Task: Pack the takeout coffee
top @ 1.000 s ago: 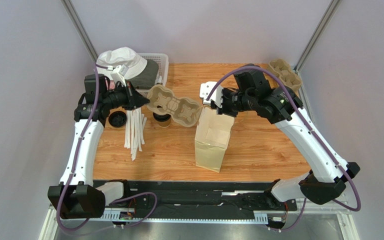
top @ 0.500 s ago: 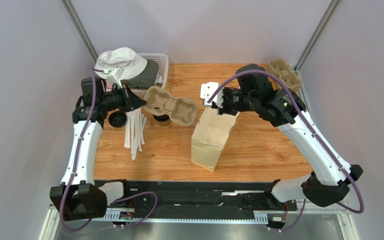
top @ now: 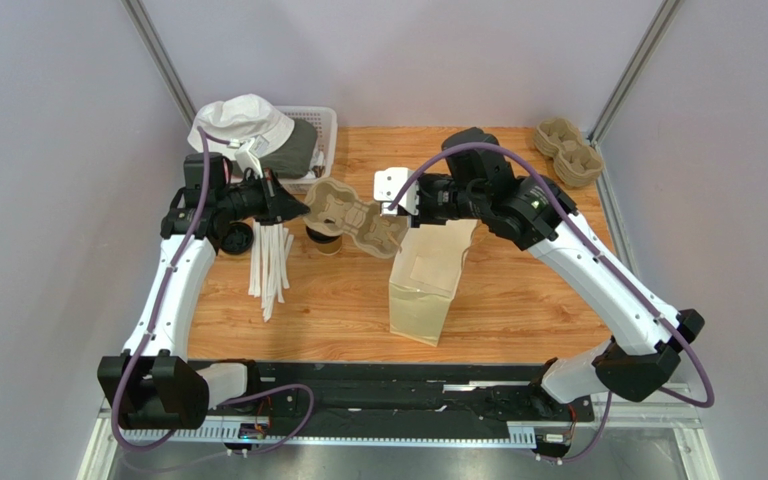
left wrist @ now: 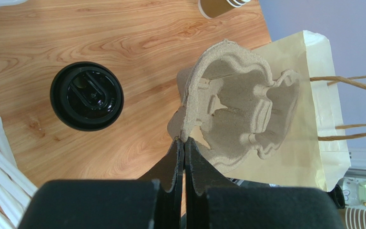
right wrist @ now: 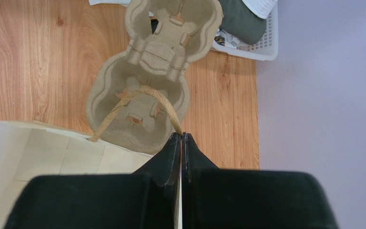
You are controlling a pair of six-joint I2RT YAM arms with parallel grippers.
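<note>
Top external view gives us the wooden surface (top: 528,290), both arms bent inward over its middle. We see the right claw (right wrist: 181,136) pinched tight on the handle (right wrist: 142,88) of the standing paper bag (top: 423,285). The left claw (left wrist: 184,143) is clamped on the rim of the pulp tray (top: 353,215). The coffee cup (top: 324,240) stands beneath that tray, lid up, long axis vertical.

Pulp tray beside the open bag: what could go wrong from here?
The left gripper pinches the pulp tray only at its thin rim, so it may twist or slip against the edge of the paper bag. The right gripper holds just one handle; a push from the tray could tip the bag.
</note>
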